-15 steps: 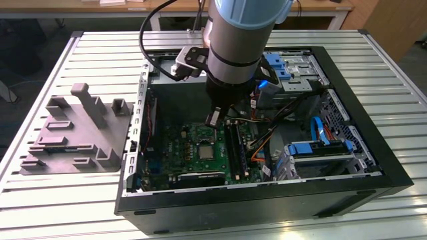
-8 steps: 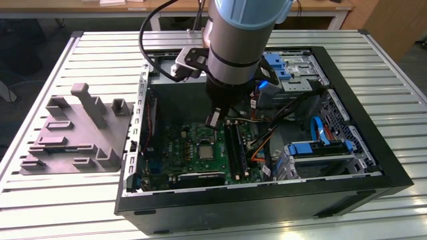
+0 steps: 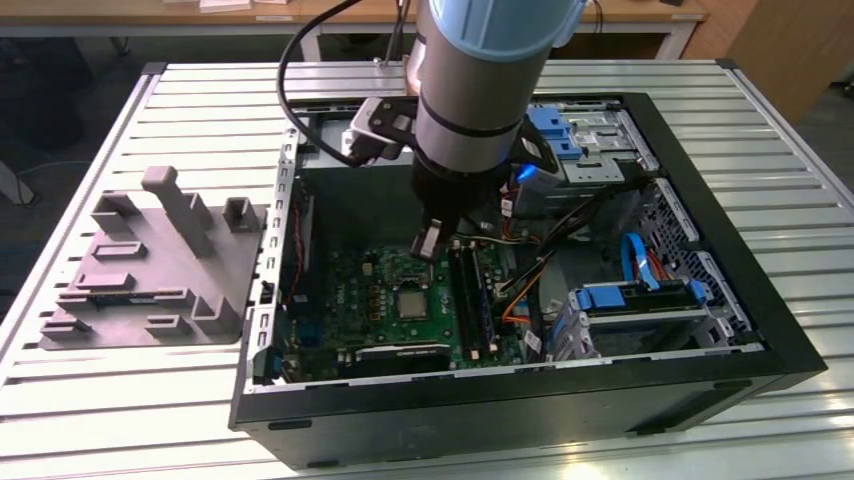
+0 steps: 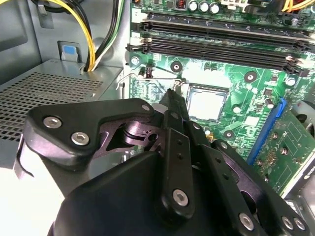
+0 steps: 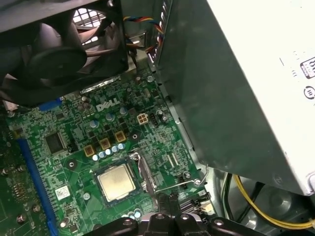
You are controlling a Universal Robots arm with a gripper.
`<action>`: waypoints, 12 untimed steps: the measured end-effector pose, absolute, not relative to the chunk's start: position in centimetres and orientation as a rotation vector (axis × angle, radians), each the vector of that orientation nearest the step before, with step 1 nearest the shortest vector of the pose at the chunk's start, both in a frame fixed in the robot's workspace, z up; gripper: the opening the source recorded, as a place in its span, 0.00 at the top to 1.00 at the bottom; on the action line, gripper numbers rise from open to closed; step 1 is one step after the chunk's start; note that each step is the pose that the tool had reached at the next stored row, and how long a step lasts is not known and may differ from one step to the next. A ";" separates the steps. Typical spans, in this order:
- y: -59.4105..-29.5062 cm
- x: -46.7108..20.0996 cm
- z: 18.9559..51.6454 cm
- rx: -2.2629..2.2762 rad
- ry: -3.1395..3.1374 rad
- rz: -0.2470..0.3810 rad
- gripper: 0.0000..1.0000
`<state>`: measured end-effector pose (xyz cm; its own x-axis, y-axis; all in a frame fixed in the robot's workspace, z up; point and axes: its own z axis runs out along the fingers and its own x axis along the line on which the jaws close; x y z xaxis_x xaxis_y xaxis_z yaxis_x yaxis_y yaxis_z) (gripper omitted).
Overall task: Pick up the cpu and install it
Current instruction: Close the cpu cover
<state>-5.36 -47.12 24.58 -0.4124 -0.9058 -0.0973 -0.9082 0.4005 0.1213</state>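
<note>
In the exterior view, a grey plastic tray (image 3: 147, 275) sits on the slatted table's left, and beside it the gripper (image 3: 430, 243), fingers closed on nothing, hovers inside the open computer case (image 3: 534, 400) above the cpu (image 3: 412, 301) seated in the green motherboard's (image 3: 360, 290) socket.

Exterior high, angled down; 2 wrist views close, sharing motherboard (image 5: 98, 147).

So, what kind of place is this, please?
Probably a workshop or lab bench for computer assembly: an open computer case lies on a slatted metal table, a robot arm reaches into it, and the cpu sits in the green motherboard.
</note>
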 end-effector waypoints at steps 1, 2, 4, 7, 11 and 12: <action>-47.2 -5.4 24.6 -1.695 2.616 0.241 0.89; -47.2 -5.4 24.6 -1.695 2.616 0.240 0.89; -47.4 -5.4 24.6 -1.696 2.617 0.238 0.89; -47.5 -5.4 24.5 -1.698 2.617 0.235 0.89; -47.7 -5.4 24.5 -1.702 2.618 0.231 0.89; -47.7 -5.4 24.5 -1.703 2.618 0.230 0.89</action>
